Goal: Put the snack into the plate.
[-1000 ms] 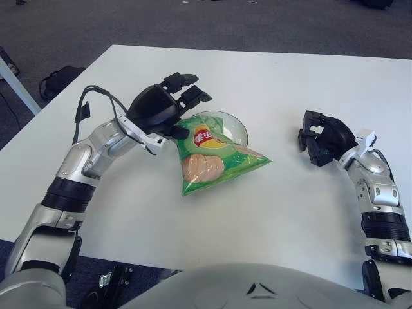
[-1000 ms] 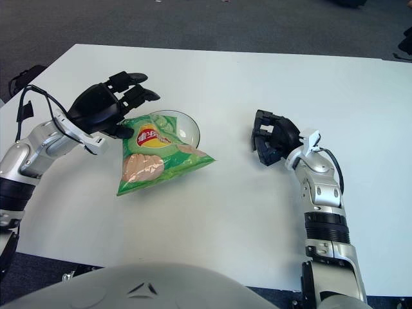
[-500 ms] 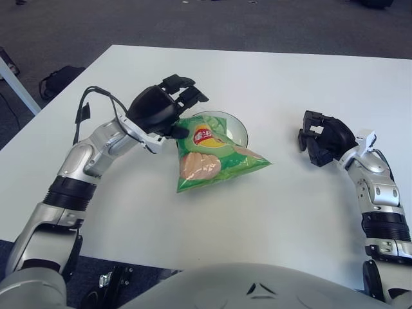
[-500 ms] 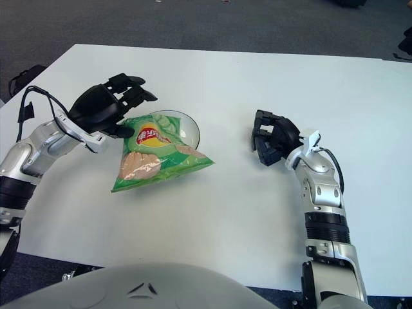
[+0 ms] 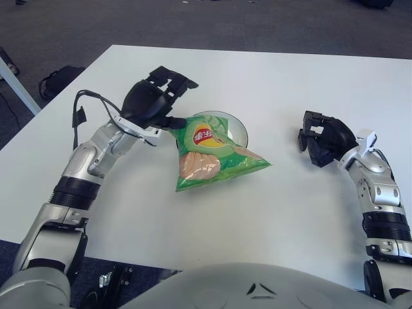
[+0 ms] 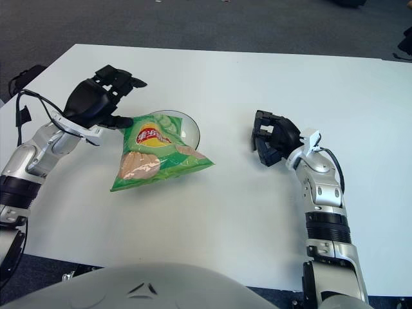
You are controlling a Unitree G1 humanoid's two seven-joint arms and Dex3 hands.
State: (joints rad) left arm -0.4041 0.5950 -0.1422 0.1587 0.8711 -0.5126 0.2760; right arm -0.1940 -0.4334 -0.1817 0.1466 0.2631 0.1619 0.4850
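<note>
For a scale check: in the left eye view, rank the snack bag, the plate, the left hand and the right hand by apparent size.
1. Snack bag, clearly largest.
2. Left hand, fingers open beside the bag.
3. Right hand, roughly alike; unsure.
Plate: the bag covers most of it, so unranked.

This looks like an office or lab room. A large plain white rectangular table (image 5: 270, 212) stands on dark grey carpet floor (image 5: 77, 26), as such rooms have.

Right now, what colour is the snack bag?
Bright green snack bag with a red-and-yellow logo, clearest in the left eye view.
</note>
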